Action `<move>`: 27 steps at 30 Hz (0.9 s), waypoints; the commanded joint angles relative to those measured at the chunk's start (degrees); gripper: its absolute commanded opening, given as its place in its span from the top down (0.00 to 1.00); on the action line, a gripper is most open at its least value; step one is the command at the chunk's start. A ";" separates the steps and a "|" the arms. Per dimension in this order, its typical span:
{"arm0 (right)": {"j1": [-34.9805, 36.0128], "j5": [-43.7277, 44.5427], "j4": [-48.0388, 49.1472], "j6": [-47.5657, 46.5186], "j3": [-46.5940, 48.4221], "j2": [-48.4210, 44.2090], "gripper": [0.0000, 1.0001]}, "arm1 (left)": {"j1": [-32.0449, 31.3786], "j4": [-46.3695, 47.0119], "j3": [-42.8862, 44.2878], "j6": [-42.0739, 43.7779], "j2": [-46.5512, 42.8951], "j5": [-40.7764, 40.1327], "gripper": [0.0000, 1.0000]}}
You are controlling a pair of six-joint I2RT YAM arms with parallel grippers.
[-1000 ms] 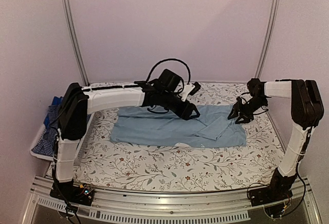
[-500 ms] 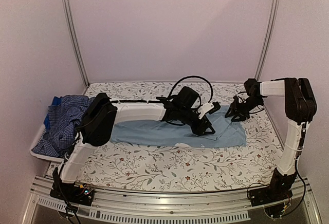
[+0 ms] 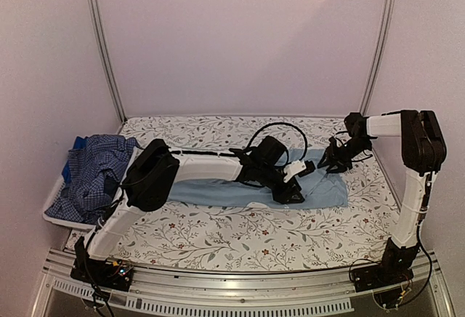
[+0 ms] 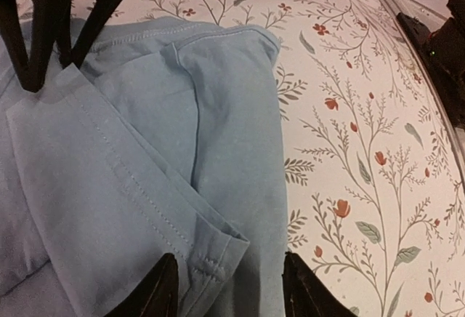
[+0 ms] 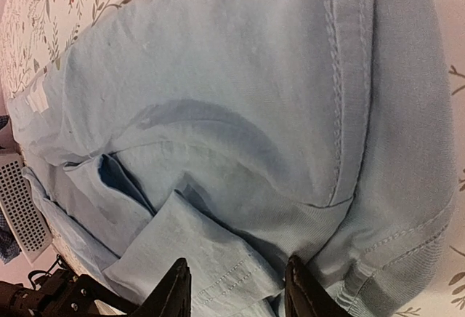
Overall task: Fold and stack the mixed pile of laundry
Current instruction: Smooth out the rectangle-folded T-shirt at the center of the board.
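Folding is in hand on the light-blue shirt, flat across the tabletop's middle; left pincer and right pincer, both apart, straddle its sleeve hem and far-right edge, so pinching and lifting together should come next.

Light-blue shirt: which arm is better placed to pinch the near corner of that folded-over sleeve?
Left, likely: the left gripper straddles the hemmed sleeve corner of the light-blue shirt; the right gripper sits at the far end.
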 commanded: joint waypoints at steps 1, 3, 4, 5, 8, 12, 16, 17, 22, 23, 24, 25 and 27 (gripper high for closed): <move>-0.17 0.77 -0.60 -0.49 0.56 1.67 0.59 | -0.92 -0.03 1.88 2.65 1.65 0.19 0.51; -0.14 0.56 -0.86 -0.55 0.82 2.06 0.64 | -0.87 -0.16 2.03 2.98 2.02 -0.92 0.50; -0.09 0.55 -0.95 -0.62 0.96 2.11 0.67 | -0.88 -0.15 2.12 3.14 2.19 -1.35 0.50; -0.09 0.49 -1.02 -0.70 1.07 2.06 0.69 | -0.94 -0.11 2.17 3.31 2.35 -1.63 0.50; 0.15 0.23 -1.39 -0.81 1.27 1.71 0.80 | -1.01 0.08 3.01 2.65 2.89 -2.52 0.53; 0.48 -0.10 -1.54 -0.82 1.48 1.20 0.92 | -1.25 0.56 3.51 2.44 3.30 -4.34 0.62; 0.62 -0.41 -1.75 -0.40 2.08 0.73 1.00 | -1.26 0.50 3.76 2.75 3.61 -5.40 0.79; 0.63 -0.36 -1.97 -0.38 2.34 0.66 1.00 | -1.26 0.50 3.94 2.68 3.65 -5.87 0.85; 0.62 -1.50 -2.09 0.10 3.46 -0.82 1.00 | -0.76 0.43 4.41 1.59 2.67 -8.12 1.00; 0.65 -1.94 -2.09 0.27 3.86 -1.13 1.00 | -0.51 0.68 4.00 1.11 2.05 -8.63 1.00; 0.70 -2.21 -1.94 0.44 4.25 -1.53 1.00 | -0.22 1.73 2.69 0.87 1.01 -9.24 1.00; 0.76 -2.44 -1.77 0.70 4.74 -1.78 1.00 | -0.05 3.65 0.67 0.80 -0.58 -9.71 1.00; 0.85 -2.84 -1.63 1.10 5.84 -2.21 1.00 | 0.70 8.67 -4.71 -0.01 -4.22 -10.41 1.00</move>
